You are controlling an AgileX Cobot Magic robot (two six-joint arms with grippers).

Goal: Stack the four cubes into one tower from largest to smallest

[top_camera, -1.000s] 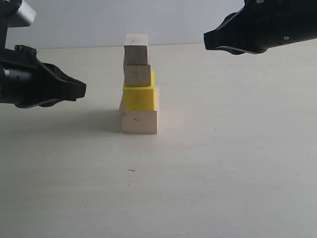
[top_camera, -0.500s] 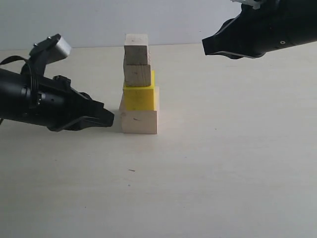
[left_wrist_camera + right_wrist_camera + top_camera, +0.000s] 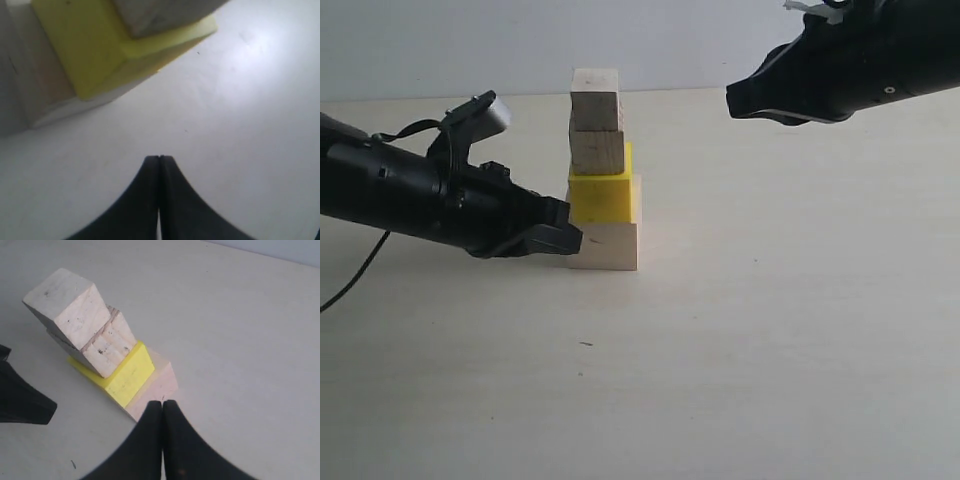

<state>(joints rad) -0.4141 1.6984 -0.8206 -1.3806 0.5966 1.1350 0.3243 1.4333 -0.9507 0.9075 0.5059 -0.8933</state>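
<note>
The tower stands mid-table: large wooden cube (image 3: pixel 610 247) at the bottom, yellow cube (image 3: pixel 605 197) on it, then the medium wooden cube (image 3: pixel 599 153), with the small wooden cube (image 3: pixel 596 98) on top. The upper cubes sit slightly off-centre and turned. My left gripper (image 3: pixel 575 240) is shut and empty, well above the table, in front and to the left of the tower; the left wrist view shows bare table between its tip (image 3: pixel 159 158) and the large cube (image 3: pixel 45 92). My right gripper (image 3: pixel 732 100) is shut and empty, high to the right of the tower, looking down on the small cube (image 3: pixel 67 302) and the yellow cube (image 3: pixel 131 374).
The pale table (image 3: pixel 770 330) runs back to a grey wall (image 3: pixel 670 40). The left arm's cable (image 3: pixel 355 270) hangs to the table at the far left. A small dark mark (image 3: pixel 585 344) lies in front of the tower.
My left gripper has come in from the left and come down, ending near the tower but still well above the table. The right gripper has dipped slightly. The tower has not moved.
</note>
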